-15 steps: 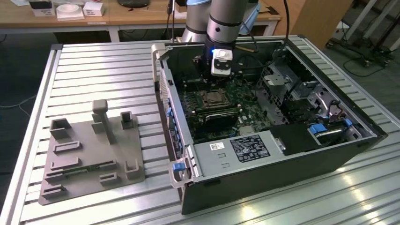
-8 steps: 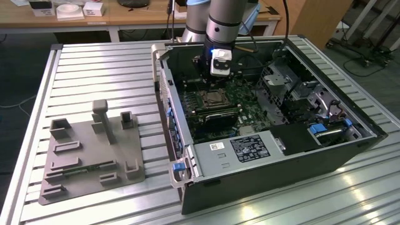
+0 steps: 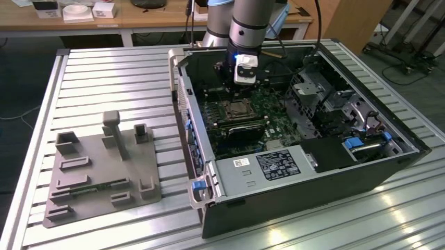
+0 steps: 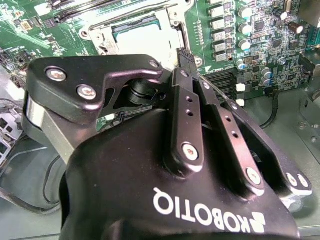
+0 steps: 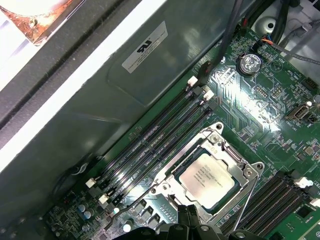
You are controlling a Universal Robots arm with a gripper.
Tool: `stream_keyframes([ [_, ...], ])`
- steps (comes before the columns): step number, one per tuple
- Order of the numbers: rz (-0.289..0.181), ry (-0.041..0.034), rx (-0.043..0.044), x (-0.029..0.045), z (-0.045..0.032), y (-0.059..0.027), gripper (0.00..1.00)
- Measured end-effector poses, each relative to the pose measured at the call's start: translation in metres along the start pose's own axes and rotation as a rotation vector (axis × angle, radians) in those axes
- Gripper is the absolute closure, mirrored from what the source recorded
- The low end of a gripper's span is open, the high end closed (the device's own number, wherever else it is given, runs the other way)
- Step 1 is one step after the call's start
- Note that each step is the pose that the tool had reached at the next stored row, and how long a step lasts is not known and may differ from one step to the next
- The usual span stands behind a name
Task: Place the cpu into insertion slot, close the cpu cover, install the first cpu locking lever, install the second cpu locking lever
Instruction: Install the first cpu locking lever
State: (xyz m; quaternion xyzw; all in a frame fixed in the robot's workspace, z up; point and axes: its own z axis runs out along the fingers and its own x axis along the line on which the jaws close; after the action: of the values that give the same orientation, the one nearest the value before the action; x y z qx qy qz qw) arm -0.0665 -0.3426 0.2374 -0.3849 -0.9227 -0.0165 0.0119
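You're working in a robotics lab or workshop. In the exterior view, a slatted silver aluminium-profile desk (image 3: 104,67) carries an open black desktop computer case (image 3: 292,208), with a grey moulded fixture plate of pegs and pockets (image 3: 97,177) at nine o'clock of it. A grey industrial robot arm (image 3: 250,21) reaches into the case from twelve o'clock. At eleven o'clock a long light wooden desk (image 3: 139,20) holds small white boxes (image 3: 76,11). A loose pale cable (image 3: 17,112) trails over the dark floor at nine o'clock, and wheeled metal stands (image 3: 410,47) sit at two o'clock. In the first wrist view, the case's bare green circuit board (image 5: 260,100) lies exposed.
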Motion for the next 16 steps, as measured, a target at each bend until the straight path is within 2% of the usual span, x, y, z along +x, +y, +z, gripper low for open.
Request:
stream_keyframes([
  [7,-0.003,0.0001,0.0002,0.0004,0.0,-0.0004,0.9],
  [12,-0.08,0.0017,0.0027,0.0004,0.0001,-0.0004,0.9],
  [16,-0.083,0.0017,0.0029,0.0004,0.0001,-0.0004,0.9],
])
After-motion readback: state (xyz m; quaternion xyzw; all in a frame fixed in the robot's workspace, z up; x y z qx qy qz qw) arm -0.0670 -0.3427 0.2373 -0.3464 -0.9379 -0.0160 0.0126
